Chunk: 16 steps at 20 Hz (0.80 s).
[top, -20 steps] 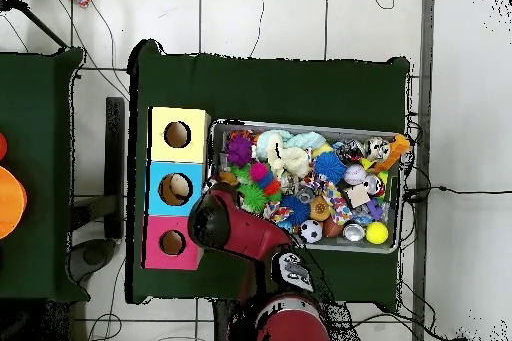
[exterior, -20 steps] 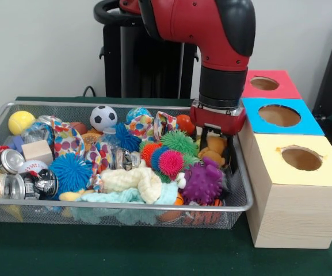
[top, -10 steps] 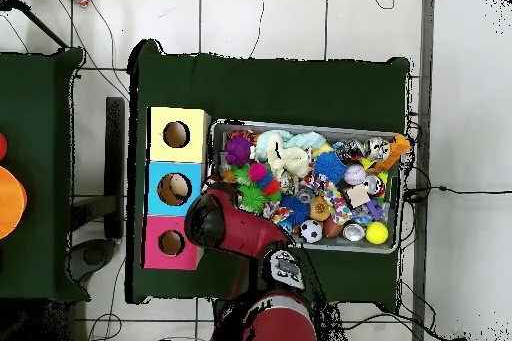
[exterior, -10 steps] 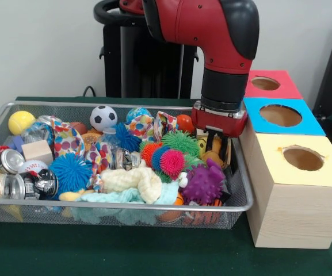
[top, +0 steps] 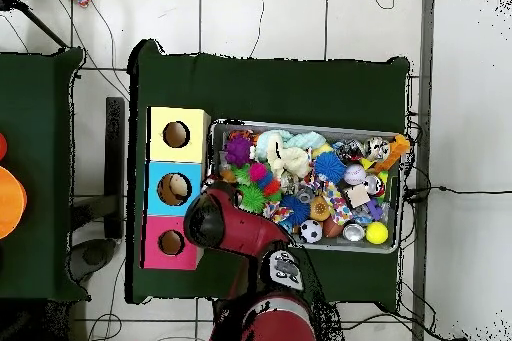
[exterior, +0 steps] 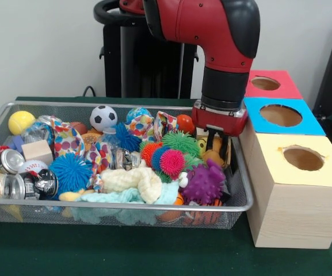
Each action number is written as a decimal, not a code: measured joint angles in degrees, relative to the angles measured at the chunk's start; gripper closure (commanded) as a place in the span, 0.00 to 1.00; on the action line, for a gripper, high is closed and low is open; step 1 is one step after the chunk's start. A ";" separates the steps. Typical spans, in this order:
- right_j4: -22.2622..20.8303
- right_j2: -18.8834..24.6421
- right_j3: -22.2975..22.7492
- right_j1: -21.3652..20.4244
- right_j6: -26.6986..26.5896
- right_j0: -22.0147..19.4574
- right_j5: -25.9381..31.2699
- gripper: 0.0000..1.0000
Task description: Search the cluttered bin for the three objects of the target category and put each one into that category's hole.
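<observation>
My gripper (exterior: 214,142) hangs at the right end of the wire bin (exterior: 125,205), and its fingers are shut on an orange plush toy (exterior: 213,156) that still rests among the clutter. In the overhead view the red arm (top: 215,222) hides the gripper and the toy. Beside the bin stand three boxes with round holes: yellow (exterior: 327,172), blue (exterior: 304,123) and red (exterior: 286,86). From above they are the yellow box (top: 195,117), blue box (top: 195,172) and red box (top: 152,227). Something pale shows inside the blue box's hole.
Close to the gripper lie a purple spiky ball (exterior: 203,183), a green one (exterior: 179,141) and a pink one (exterior: 170,162). Further left are a soccer ball (exterior: 103,117), a yellow ball (exterior: 21,122), cans (exterior: 7,172) and pale cloth (exterior: 134,179).
The fingers, spread wide around the plush toy a second ago, have drawn together on it. The gripper has hardly moved.
</observation>
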 measured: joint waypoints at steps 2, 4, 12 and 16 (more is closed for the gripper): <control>-0.25 0.00 0.23 -0.74 0.00 0.00 -0.01 1.00; -0.30 0.01 0.63 -2.06 0.00 0.00 0.12 1.00; -0.31 0.74 2.84 -8.98 0.00 -0.63 1.15 1.00; -0.62 1.93 3.61 -11.21 0.00 -2.62 1.15 1.00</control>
